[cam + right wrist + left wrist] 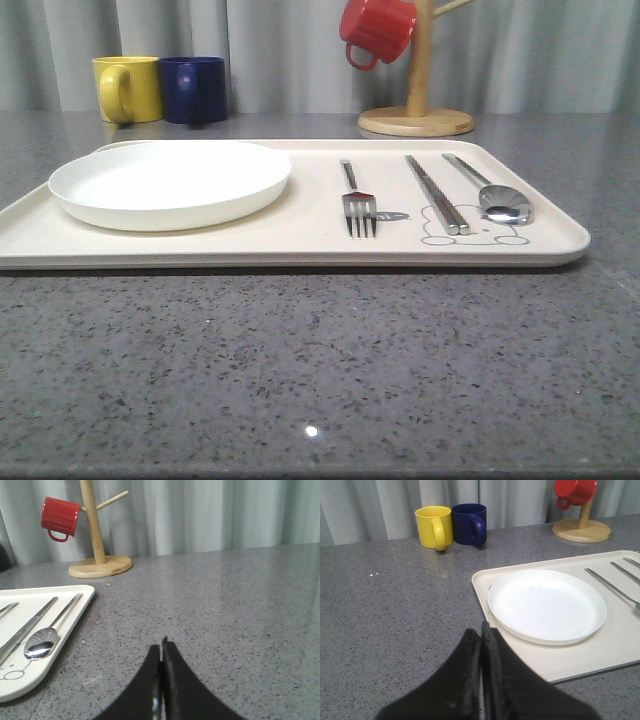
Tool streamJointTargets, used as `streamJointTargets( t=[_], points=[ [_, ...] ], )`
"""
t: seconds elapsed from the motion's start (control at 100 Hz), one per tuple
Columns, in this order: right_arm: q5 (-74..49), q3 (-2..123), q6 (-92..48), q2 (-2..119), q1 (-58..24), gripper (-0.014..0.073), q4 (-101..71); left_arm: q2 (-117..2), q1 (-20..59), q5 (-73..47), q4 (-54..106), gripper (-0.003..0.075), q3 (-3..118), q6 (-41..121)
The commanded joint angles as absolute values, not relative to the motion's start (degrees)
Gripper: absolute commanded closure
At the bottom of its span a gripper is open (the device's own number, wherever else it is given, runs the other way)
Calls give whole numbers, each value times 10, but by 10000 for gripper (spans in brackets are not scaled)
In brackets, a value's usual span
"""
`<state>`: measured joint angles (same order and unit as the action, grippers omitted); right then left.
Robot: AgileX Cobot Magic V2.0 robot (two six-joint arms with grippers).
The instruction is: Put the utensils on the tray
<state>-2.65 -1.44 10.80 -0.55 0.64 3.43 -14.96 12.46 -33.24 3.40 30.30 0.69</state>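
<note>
The cream tray [300, 248] lies across the middle of the grey table. On its right half rest a silver fork [358, 205], a pair of chopsticks [437, 195] and a spoon [492, 192], side by side. From the right wrist, the spoon [42, 641] and chopsticks [25, 627] lie on the tray's corner [75, 611]. My left gripper [481, 632] is shut and holds nothing, just off the tray's [600, 656] near left corner. My right gripper [161, 647] is shut and holds nothing, over bare table to the right of the tray.
A round white plate [170, 182] fills the tray's left half. A yellow mug [127, 88] and a blue mug [194, 89] stand at the back left. A wooden mug tree [417, 108] with a red mug [375, 30] stands behind the tray.
</note>
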Motion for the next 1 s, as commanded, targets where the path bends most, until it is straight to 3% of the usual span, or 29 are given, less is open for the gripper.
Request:
streamJointTargets(
  t=[0.0,0.29,0.42,0.71,0.99],
  points=[
    [14,-16,104,-14,7,674,41,-155,129,-290,36,739,319,5],
    [14,-16,104,-14,7,674,41,-154,129,-290,33,739,318,5],
    [14,-16,104,-14,7,674,41,-151,121,-251,-49,740,293,-28],
    [14,-16,104,-14,7,674,41,-118,39,-48,-72,740,128,-75],
    [14,-16,104,-14,7,674,41,-7,-15,-26,-58,739,-15,-111]
  ],
)
